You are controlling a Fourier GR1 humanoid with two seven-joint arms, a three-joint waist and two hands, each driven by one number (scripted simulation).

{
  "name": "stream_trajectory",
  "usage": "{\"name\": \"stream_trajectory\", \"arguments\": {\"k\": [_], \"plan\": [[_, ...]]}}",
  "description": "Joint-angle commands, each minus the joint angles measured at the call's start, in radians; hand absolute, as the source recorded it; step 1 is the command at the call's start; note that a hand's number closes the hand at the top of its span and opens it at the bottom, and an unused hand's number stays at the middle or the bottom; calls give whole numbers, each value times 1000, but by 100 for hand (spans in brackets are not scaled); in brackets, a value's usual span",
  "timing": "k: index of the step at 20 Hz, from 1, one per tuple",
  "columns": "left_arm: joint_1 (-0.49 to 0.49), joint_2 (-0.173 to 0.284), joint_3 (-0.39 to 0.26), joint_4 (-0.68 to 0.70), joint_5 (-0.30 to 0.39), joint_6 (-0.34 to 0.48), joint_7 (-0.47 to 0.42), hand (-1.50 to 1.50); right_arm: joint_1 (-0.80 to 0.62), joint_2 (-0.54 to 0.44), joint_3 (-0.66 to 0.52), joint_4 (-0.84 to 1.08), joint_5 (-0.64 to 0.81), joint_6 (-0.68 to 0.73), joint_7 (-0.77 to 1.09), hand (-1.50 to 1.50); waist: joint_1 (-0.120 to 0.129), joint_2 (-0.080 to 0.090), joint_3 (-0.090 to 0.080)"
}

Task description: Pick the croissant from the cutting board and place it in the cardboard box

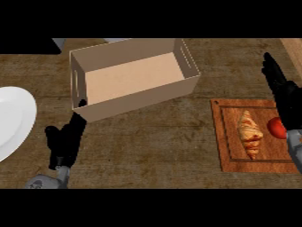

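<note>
The croissant (250, 132) lay on the cutting board (228, 150), a tomato (276, 127) just beside it under the right hand (289, 99), fingers straight. The left hand (66, 141) rested open near the cardboard box (132, 99); a white plate (6, 119) sat left.

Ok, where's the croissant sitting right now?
In the head view the croissant lies on the cutting board at the right, just left of a red tomato, with the right hand above the board's right edge.
</note>
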Motion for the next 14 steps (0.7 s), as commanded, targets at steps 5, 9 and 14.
{"name": "stream_trajectory", "arguments": {"k": [5,9,14], "plan": [[-12,272,128,34,-164,60,-20,0,45,-68,32,36,-95,266,-50,-150,23,-20,33],[3,284,98,39,-181,46,-14,0,55,-389,258,16,359,349,-170,-150,45,-21,27],[-25,323,160,95,-165,20,2,0,214,-291,44,222,36,407,-626,-150,-3,-21,33]]}}
